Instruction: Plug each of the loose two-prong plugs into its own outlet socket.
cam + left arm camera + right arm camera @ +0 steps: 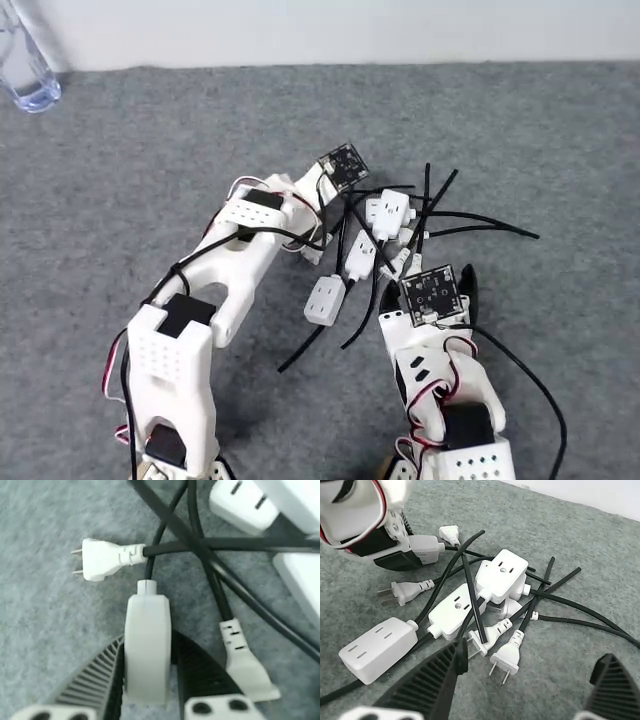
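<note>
left gripper (148, 652) pinches a white socket block, probably to ready it for a nearby plug (242, 502), while right gripper (532, 662) hangs wide open, empty.

Grey carpet-like mat (110, 140) covers the whole table, a clear container (24, 72) stands at its far corner, white wall (350, 30) behind.

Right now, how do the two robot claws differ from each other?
The left gripper is shut on a white cord end, while the right gripper is open with nothing between its fingers. In the high view the left gripper sits at the left side of the cord tangle and the right gripper at its lower right edge. Both have black ribbed fingers and are at the same pile of plugs and sockets.
</note>
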